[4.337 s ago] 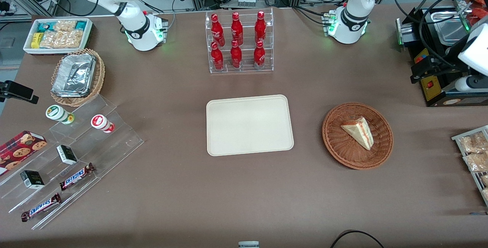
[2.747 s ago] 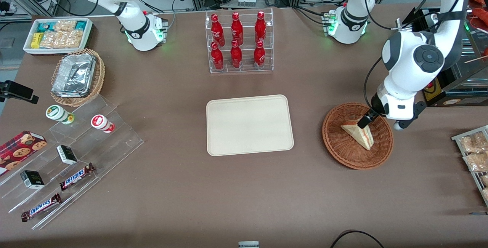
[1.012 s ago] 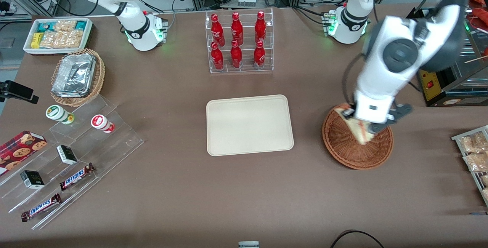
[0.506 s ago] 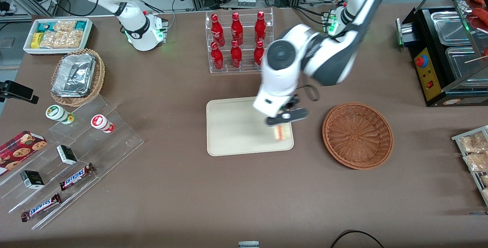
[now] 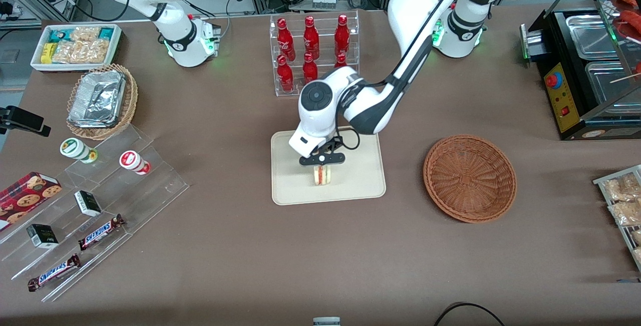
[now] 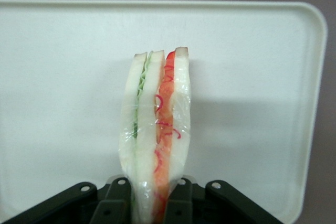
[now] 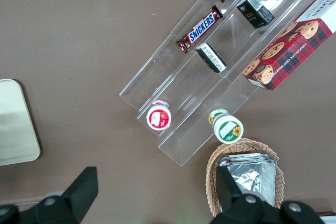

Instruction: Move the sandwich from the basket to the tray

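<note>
My left arm's gripper (image 5: 321, 164) is over the cream-beige tray (image 5: 360, 178), shut on the sandwich (image 5: 322, 175). The wrapped wedge of white bread hangs below the fingers with its red and green filling edge facing the front camera. The wrist view has the sandwich (image 6: 156, 135) pinched between both black fingers (image 6: 112, 208), with the tray (image 6: 63, 77) filling the background beneath it. Whether the sandwich touches the tray I cannot tell. The reddish-brown wicker basket (image 5: 469, 178) sits beside the tray toward the working arm's end of the table, with nothing in it.
A clear rack of red bottles (image 5: 313, 55) stands farther from the front camera than the tray. Toward the parked arm's end are a tan basket of foil containers (image 5: 101, 100), a white snack bin (image 5: 76, 45) and a clear stepped display (image 5: 95, 206). A black appliance (image 5: 586, 65) lies past the basket.
The gripper took the sandwich out of the basket, carried it sideways to the tray, and over the last half second moved it farther in over the tray's middle. The basket now holds nothing.
</note>
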